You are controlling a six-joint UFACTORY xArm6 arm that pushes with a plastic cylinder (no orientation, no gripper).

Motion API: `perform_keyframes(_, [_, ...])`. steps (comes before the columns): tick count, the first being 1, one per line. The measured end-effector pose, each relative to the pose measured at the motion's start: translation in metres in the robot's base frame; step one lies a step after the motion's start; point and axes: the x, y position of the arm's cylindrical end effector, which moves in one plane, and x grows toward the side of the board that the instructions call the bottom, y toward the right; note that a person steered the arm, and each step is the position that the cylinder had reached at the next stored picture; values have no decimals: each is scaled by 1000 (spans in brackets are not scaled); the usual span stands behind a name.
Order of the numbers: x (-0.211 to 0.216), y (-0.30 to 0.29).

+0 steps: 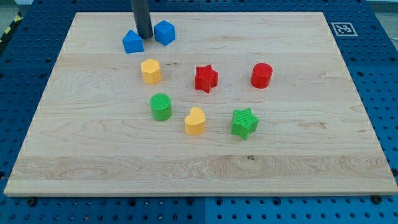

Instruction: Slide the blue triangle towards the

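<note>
At the view's upper left, near the far edge of the wooden board (348,124), the blue triangle (132,42) sits just to the 9 o'clock side of my tip (144,36), close enough that they look to be touching or nearly so, though I cannot tell which. It is a small, ridged plastic piece in bright blue, peaked toward the view's top with a wider base. I judge it light, rigid and ready to slide on the smooth wood, likely to spin if pushed off-centre; there is no taking hold of it, since the rod has nothing to clench or release and bears on a block only by its side, so the push should land squarely on a flat face. Just at 3 o'clock of my tip stands a blue cube-like block (164,32), so the tip is wedged between the two blues. Below lie a yellow block (150,71) and a green cylinder (161,106), then a yellow heart-like block (194,121), a red star (206,78), a green star (244,122) and, rightmost, a red cylinder (262,75).
</note>
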Motion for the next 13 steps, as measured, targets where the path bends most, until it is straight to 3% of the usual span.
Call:
perform_keyframes(3, [-7,23])
perform_keyframes(4, [-9,-2])
perform_keyframes(5, [-12,-70])
perform_keyframes(6, [-11,-84])
perform_keyframes(11, [49,-4])
perform_keyframes(13, [52,8])
